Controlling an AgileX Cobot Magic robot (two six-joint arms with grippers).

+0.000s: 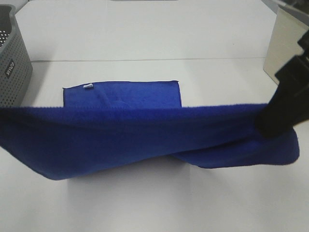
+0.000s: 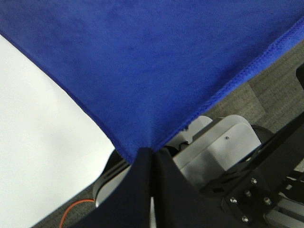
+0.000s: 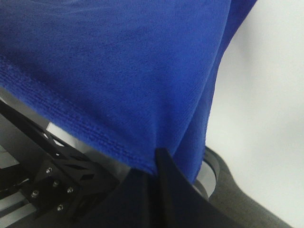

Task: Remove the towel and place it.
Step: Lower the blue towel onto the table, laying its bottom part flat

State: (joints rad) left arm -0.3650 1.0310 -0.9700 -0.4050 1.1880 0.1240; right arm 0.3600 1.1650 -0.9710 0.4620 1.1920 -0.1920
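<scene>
White table [image 1: 145,38] w/ grey basket [image 1: 12,67] at edge; towel [image 1: 120,135] stretched in air, L hand [image 2: 150,153] & R hand [image 3: 158,154] each pinching corner.

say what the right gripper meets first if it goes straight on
Likely the towel itself: the right gripper is shut on its edge, cloth fills the way ahead; beyond is hidden.
</scene>
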